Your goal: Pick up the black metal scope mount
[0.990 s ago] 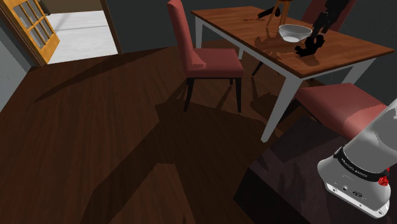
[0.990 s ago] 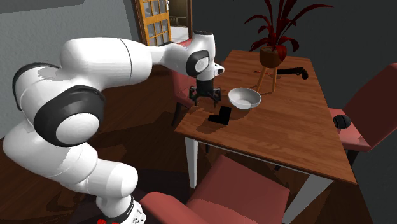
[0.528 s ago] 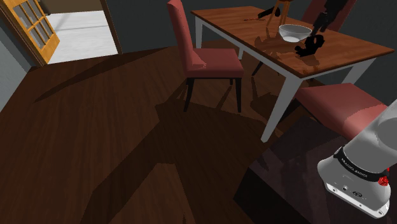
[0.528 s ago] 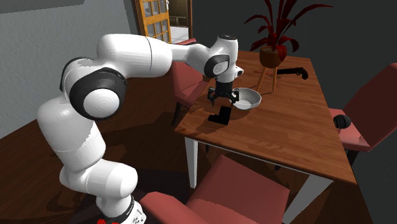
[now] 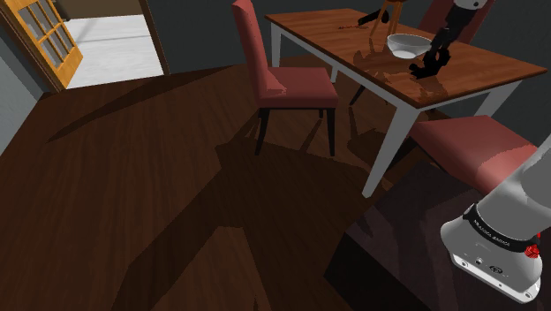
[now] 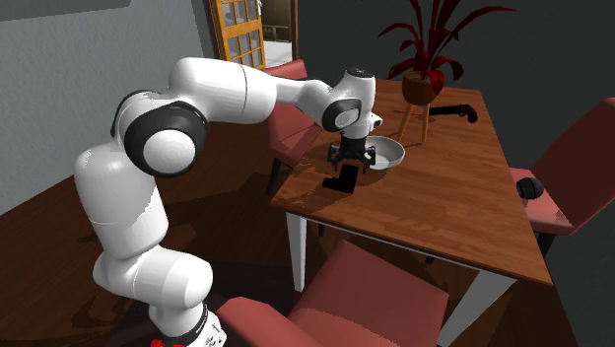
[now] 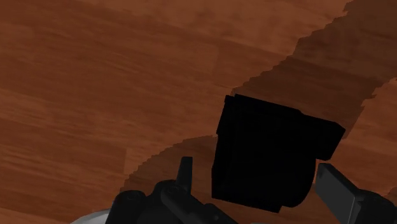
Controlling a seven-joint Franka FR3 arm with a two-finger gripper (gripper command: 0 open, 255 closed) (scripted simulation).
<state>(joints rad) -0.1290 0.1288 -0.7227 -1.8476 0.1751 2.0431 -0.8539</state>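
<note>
Shoulder view: scope mount (image 5: 428, 70) beside bowl (image 5: 408, 44)

No writing can be read anywhere. The black band (image 5: 494, 231) round the arm's base (image 5: 491, 254) carries pale lettering too small to make out, with a small grey mark (image 5: 493, 264) just below.

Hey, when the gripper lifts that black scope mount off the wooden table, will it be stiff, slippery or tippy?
The scope mount looks blocky with flat faces, so it is probably rigid and unlikely to roll. It lies flat on the table, so tipping seems unlikely. Its stepped outline may let it twist in the gripper if clasped off-centre.
</note>
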